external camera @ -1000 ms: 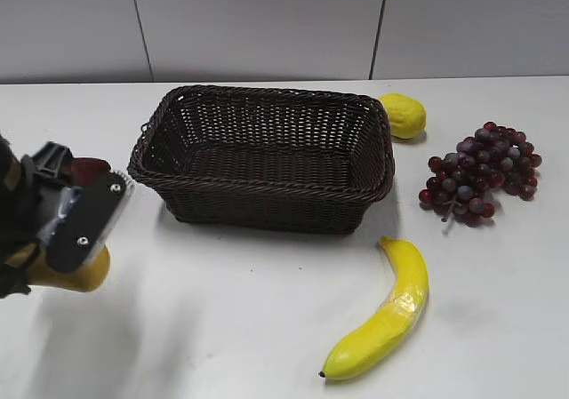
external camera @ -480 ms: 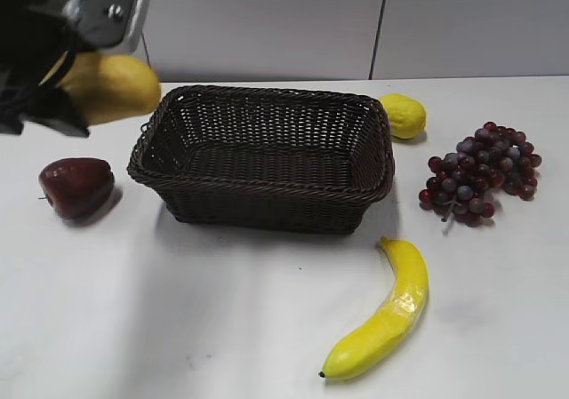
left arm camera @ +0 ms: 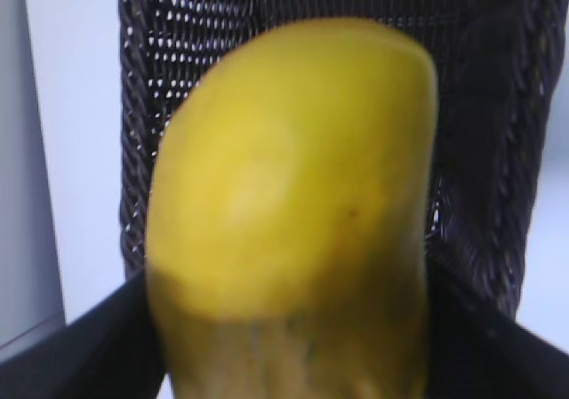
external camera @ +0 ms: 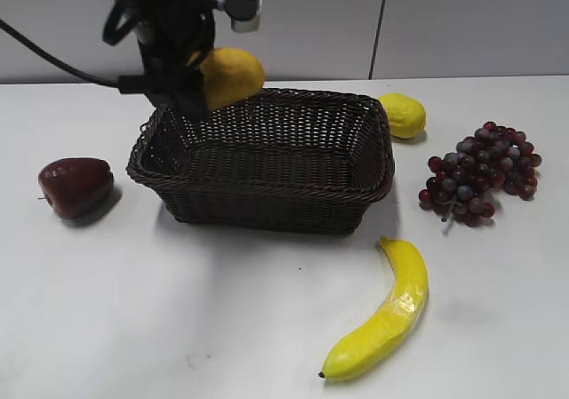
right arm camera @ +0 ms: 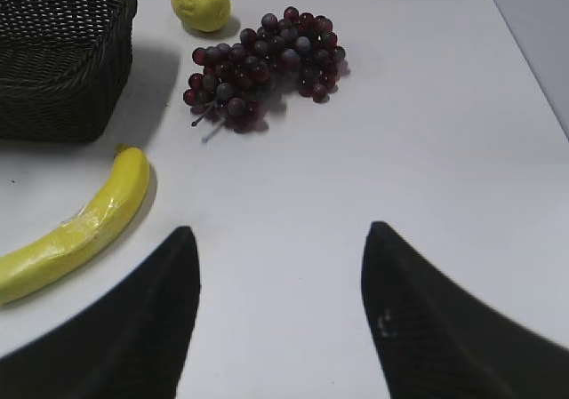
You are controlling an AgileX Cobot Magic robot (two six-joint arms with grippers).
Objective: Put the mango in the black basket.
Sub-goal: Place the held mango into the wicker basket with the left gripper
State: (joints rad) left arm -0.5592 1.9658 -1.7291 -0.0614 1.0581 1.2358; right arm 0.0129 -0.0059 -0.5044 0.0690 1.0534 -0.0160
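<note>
We see the mango [external camera: 233, 75] as a dull yellow-orange, its skin matte with faint dark specks and a greener tinge toward the gripped end in the left wrist view [left arm camera: 293, 212]. Below it the black basket [external camera: 267, 181] is a dark brown-black wicker weave, light showing through its open mesh walls as small white dots. Left of the basket lies a deep red apple [external camera: 76, 186]. Behind the basket's right corner the lemon [external camera: 403, 115] is bright yellow; right of the basket the grapes [external camera: 480, 172] are dark purple-red. In front of the basket the banana [external camera: 384, 315] is vivid yellow with a dark tip. The tabletop [external camera: 178, 328] is plain white. The left gripper [external camera: 191, 66] is black, as are the right gripper's fingers [right arm camera: 427, 328].
</note>
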